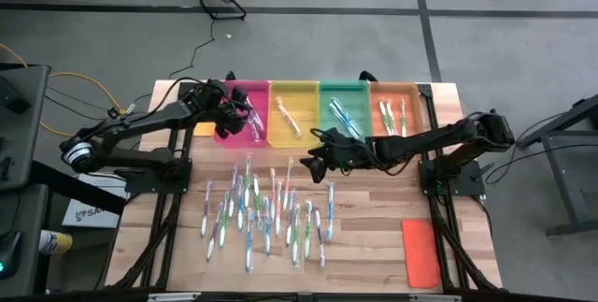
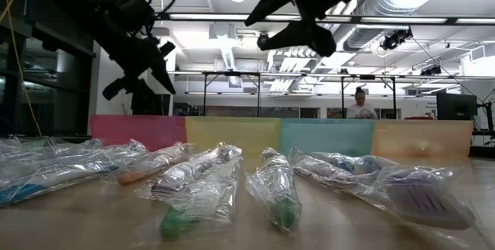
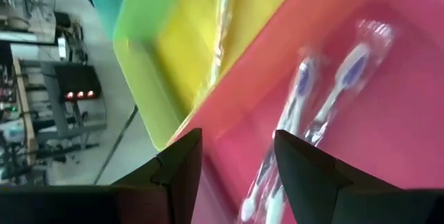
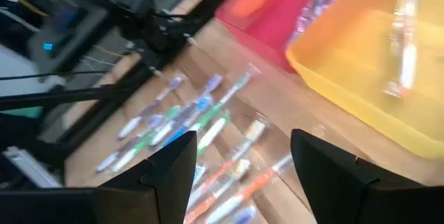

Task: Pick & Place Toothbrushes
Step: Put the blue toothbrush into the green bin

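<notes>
My right gripper (image 1: 313, 157) hangs spread and empty just trayward of the toothbrushes (image 1: 266, 210) — nearer than my left gripper (image 1: 232, 104), spread over the pink tray (image 1: 224, 134).

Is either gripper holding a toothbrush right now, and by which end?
Neither: the left gripper over the pink tray and the right gripper are both open and empty.

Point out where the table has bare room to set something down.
Bare wood lies between the toothbrushes and the orange lid, and along the table's near edge. The middle is crowded with wrapped brushes. The trays fill the far edge, with the left tool over the pink one.
</notes>
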Robot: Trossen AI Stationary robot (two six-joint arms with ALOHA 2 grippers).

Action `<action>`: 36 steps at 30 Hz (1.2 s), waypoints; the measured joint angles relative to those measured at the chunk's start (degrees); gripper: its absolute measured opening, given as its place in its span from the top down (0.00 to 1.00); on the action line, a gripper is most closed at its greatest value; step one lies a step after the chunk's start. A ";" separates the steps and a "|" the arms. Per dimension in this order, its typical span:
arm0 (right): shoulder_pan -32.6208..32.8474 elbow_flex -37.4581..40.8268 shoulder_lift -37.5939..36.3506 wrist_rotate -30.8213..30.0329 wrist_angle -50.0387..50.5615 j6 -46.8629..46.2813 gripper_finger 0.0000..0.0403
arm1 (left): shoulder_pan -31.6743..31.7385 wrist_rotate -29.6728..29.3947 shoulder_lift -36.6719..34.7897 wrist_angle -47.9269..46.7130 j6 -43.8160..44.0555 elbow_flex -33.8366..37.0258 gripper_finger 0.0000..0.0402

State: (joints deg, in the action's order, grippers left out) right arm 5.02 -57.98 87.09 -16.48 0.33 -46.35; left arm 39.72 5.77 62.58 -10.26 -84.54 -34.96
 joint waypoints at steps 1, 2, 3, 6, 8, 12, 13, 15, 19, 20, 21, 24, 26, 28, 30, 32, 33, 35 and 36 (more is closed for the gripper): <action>0.35 -1.36 0.00 -1.09 3.03 -0.74 0.45 | -0.02 0.75 -0.85 -0.30 0.26 0.00 0.56; 0.71 -2.70 0.00 -2.04 6.21 -1.85 0.45 | -0.02 1.64 -1.66 -0.27 0.47 0.00 0.56; 1.01 -4.04 0.00 -2.72 9.13 -3.02 0.46 | -0.02 2.67 -2.42 -0.33 0.89 0.00 0.56; 1.64 -7.78 0.29 -2.94 16.26 -7.15 0.49 | -0.02 5.61 -4.33 -0.42 1.89 0.00 0.56; 1.95 -9.49 0.44 -2.89 19.97 -9.31 0.51 | -0.02 6.95 -5.68 -0.23 1.92 0.00 0.56; 2.19 -10.01 1.16 -1.48 22.83 -13.21 0.56 | -0.02 8.22 -6.95 -0.32 2.37 0.00 0.56; 2.19 -9.99 1.32 -0.45 24.06 -14.21 0.57 | -0.02 8.33 -7.12 -0.42 2.48 0.00 0.56; 2.17 -9.99 2.48 1.57 25.09 -16.00 0.60 | -0.02 8.36 -7.17 -0.40 2.55 0.00 0.56; 2.61 -9.97 5.56 7.69 28.37 -20.51 0.65 | -0.02 8.47 -7.16 -0.44 2.57 0.00 0.56; 2.83 -9.96 6.28 9.10 28.87 -21.80 0.67 | -0.02 8.47 -7.16 -0.45 2.57 0.00 0.56; 3.10 -9.96 6.91 10.40 30.11 -23.21 0.68 | -0.02 8.48 -7.16 -0.44 2.58 0.00 0.56; 3.97 -9.99 9.18 12.59 32.20 -27.91 0.70 | 0.01 8.47 -7.16 -0.46 2.70 0.00 0.56; 4.68 -9.96 10.89 12.98 33.80 -30.55 0.72 | 0.01 8.50 -7.16 -0.39 2.68 0.00 0.56; 5.15 -9.88 11.96 13.61 33.94 -32.59 0.73 | 0.01 8.84 -7.14 -0.55 2.68 0.00 0.56; 5.59 -9.90 12.95 13.61 33.88 -34.07 0.73 | 0.01 9.02 -7.14 -0.37 2.65 0.00 0.56; 6.01 -9.90 13.94 13.59 33.99 -35.49 0.74 | 0.01 9.12 -7.14 -0.47 2.65 0.00 0.56; 6.26 -9.90 14.52 13.61 34.37 -36.02 0.74 | 0.01 9.13 -7.14 -0.50 2.65 0.00 0.56; 6.59 -9.90 15.41 13.65 34.51 -37.08 0.74 | 0.01 9.13 -7.14 -0.70 2.65 0.00 0.56; 6.75 -9.90 15.72 13.73 35.01 -37.76 0.74 | 0.01 9.13 -7.12 -0.84 2.65 0.00 0.56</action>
State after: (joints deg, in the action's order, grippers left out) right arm 11.76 -67.88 102.81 -2.76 35.34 -84.10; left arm 39.72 14.90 55.45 -11.10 -81.89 -34.96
